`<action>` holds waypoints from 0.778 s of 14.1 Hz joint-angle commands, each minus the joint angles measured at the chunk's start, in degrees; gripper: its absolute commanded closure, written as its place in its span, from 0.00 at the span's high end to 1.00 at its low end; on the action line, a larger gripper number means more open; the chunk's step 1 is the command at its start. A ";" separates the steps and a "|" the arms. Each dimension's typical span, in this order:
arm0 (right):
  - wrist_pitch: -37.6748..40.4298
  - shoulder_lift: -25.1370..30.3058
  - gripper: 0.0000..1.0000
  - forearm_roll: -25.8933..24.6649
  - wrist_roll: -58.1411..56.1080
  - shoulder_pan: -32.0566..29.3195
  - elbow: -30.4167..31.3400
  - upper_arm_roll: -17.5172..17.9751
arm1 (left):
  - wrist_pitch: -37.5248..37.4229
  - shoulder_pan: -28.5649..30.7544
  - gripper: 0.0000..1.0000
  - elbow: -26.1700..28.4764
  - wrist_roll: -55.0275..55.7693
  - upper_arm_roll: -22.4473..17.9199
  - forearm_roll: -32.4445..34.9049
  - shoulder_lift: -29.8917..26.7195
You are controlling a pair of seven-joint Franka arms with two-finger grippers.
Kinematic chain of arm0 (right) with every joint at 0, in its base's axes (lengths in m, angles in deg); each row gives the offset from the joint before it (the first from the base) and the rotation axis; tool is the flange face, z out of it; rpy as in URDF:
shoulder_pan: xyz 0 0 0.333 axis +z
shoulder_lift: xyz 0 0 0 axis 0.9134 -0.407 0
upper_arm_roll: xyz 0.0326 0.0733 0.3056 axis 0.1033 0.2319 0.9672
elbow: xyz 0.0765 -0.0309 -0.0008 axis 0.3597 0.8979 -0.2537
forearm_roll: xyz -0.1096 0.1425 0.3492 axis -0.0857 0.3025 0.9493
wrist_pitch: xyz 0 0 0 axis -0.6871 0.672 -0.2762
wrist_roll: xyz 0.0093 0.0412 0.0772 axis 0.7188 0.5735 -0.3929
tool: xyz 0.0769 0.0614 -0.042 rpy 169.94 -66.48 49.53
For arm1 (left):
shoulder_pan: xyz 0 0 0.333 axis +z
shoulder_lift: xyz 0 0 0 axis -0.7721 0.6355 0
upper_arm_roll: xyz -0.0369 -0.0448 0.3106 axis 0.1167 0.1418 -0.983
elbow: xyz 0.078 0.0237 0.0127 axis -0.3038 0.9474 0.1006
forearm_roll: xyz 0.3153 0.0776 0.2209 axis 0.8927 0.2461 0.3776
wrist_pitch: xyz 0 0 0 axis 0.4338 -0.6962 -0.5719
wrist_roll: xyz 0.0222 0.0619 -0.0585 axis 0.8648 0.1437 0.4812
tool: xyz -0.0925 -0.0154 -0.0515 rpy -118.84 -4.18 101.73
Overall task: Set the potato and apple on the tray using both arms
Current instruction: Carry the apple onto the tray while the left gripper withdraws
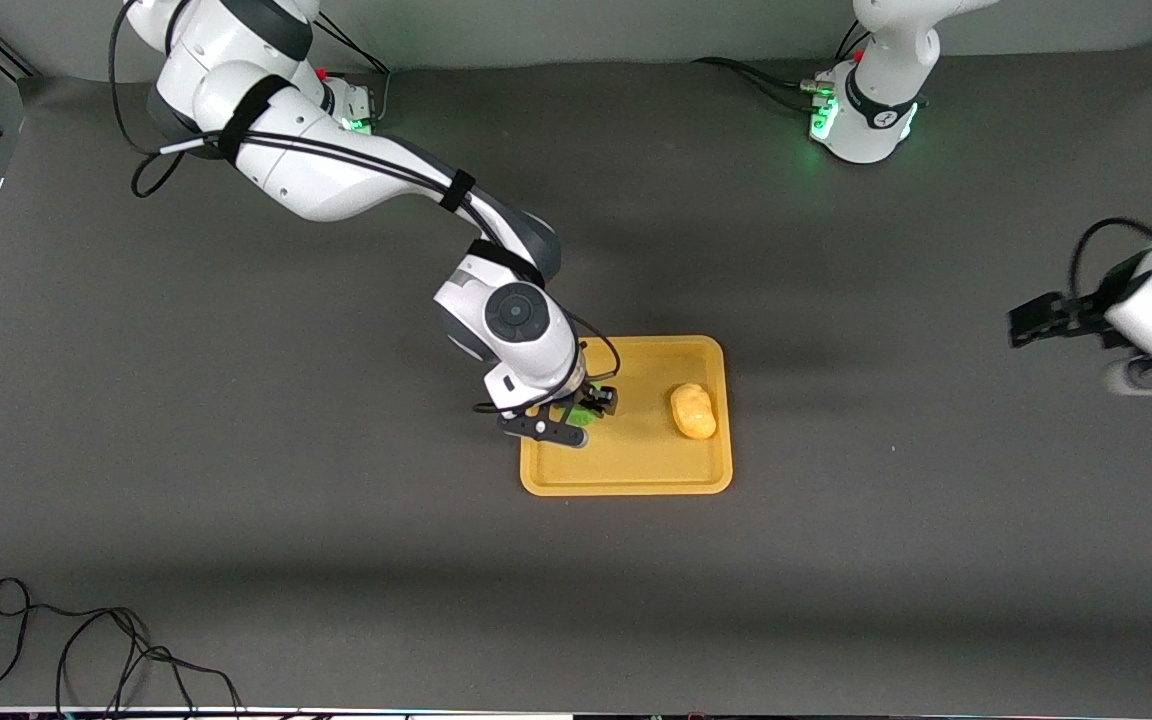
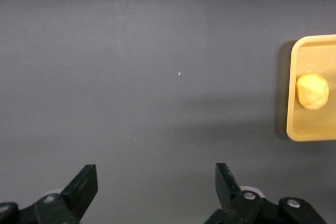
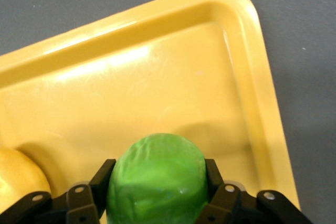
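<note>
The yellow-orange tray (image 1: 636,470) lies mid-table. The potato (image 1: 693,411) rests on it toward the left arm's end; it also shows in the left wrist view (image 2: 312,91) and at the edge of the right wrist view (image 3: 18,174). My right gripper (image 1: 576,415) is over the tray's end toward the right arm and is shut on the green apple (image 3: 157,179), which peeks out between the fingers in the front view (image 1: 581,411). My left gripper (image 1: 1026,325) is open and empty over bare table toward the left arm's end, away from the tray (image 2: 310,124).
Dark grey mat (image 1: 336,560) covers the table. A loose black cable (image 1: 86,650) lies at the edge nearest the front camera, toward the right arm's end. The arm bases (image 1: 861,120) stand along the table's edge farthest from the front camera.
</note>
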 commanded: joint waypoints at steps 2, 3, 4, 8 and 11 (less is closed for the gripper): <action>-1.34 -2.61 0.28 -5.94 6.91 0.51 -2.45 0.87 | 8.06 1.34 1.00 12.68 -1.97 -0.26 -1.98 -8.51; -1.34 -2.70 0.39 -6.04 7.72 0.51 -2.45 0.78 | 8.42 1.34 1.00 13.05 -1.71 -0.35 -1.98 -8.70; -1.34 -3.05 0.73 -6.30 7.73 0.51 -2.45 0.78 | 8.51 1.26 1.00 12.61 -1.10 -0.27 -1.98 -8.44; 0.84 -2.01 1.00 -7.71 7.20 0.08 -2.62 1.04 | 8.42 0.82 1.00 11.91 0.05 -0.27 -1.98 -7.91; 12.07 3.08 1.00 -7.27 5.54 -4.04 -2.98 7.96 | 7.37 0.46 1.00 10.33 0.40 0.00 -1.98 -7.91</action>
